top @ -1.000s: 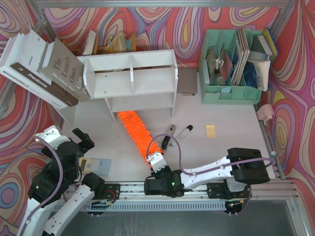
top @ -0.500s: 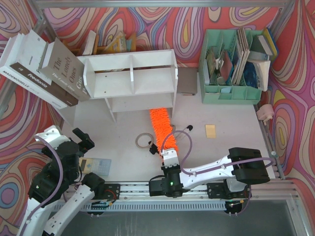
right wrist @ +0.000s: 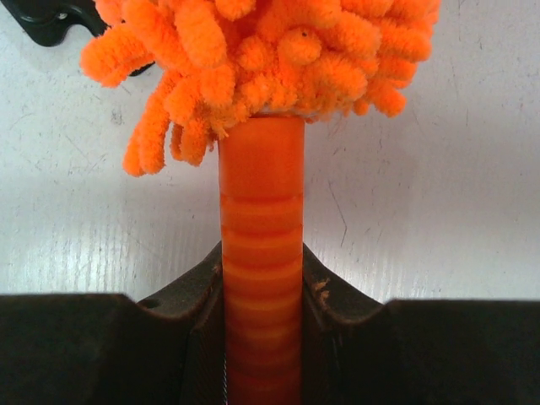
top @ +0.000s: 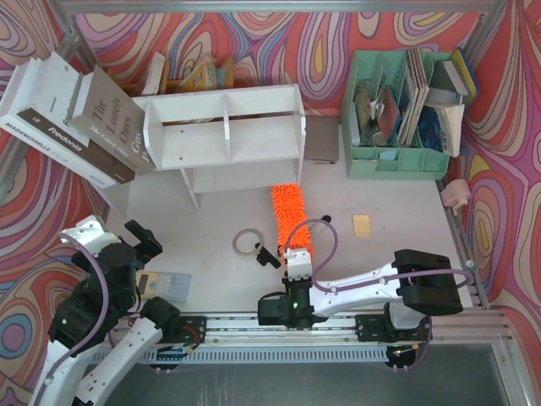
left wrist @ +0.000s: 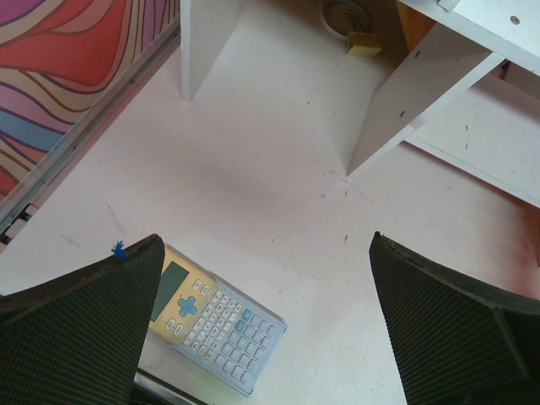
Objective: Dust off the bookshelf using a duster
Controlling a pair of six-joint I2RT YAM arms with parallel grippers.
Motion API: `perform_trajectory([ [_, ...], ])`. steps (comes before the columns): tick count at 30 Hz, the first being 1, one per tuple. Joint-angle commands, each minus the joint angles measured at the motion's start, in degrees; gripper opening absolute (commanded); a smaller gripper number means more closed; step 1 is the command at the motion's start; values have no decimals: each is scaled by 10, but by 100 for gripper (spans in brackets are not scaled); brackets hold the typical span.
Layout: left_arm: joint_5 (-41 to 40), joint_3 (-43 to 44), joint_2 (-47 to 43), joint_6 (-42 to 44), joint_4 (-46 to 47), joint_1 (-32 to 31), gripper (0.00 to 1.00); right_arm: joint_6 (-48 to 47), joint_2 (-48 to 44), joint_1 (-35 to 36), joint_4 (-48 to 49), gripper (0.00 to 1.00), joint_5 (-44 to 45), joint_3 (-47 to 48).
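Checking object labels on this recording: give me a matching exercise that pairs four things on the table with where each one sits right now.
Things
1. fluffy orange chenille duster
2. white wooden two-tier bookshelf
3. mint green plastic compartment organiser
4. pale blue-grey pocket calculator

Places
A. back right of the table
B. below the open left gripper
C. handle clamped in the right gripper
D. at the back, large books beside its left end

Pairs: 1-C, 2-D, 3-A, 4-B

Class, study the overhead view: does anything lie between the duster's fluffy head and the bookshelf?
Nothing visible does. The right gripper grips the duster by its handle; its tip almost reaches the bookshelf. The wire loop lies off to the left.
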Motion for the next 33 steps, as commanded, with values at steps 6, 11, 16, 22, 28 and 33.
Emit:
perform_trajectory([
  [6, -9, 2, 4, 0, -6, -3, 98, -81, -20, -68, 78, 0, -22, -21],
  [11, -10, 2, 3, 0, -6, -4, 98, -115, -17, -80, 103, 0, -45, -22],
  [16, -10, 2, 4, 0, -6, -4, 98, -122, -21, -80, 99, 0, -64, -17],
  [22, -10, 2, 3, 0, -6, -3, 98, -111, -27, -78, 74, 0, -75, -8],
  [28, -10, 2, -1, 0, -5, -3, 98, -74, -36, -18, 28, 0, 1, 23],
  [33, -9, 3, -1, 0, -7, -3, 98, -32, -24, 1, -19, 0, 25, 38],
])
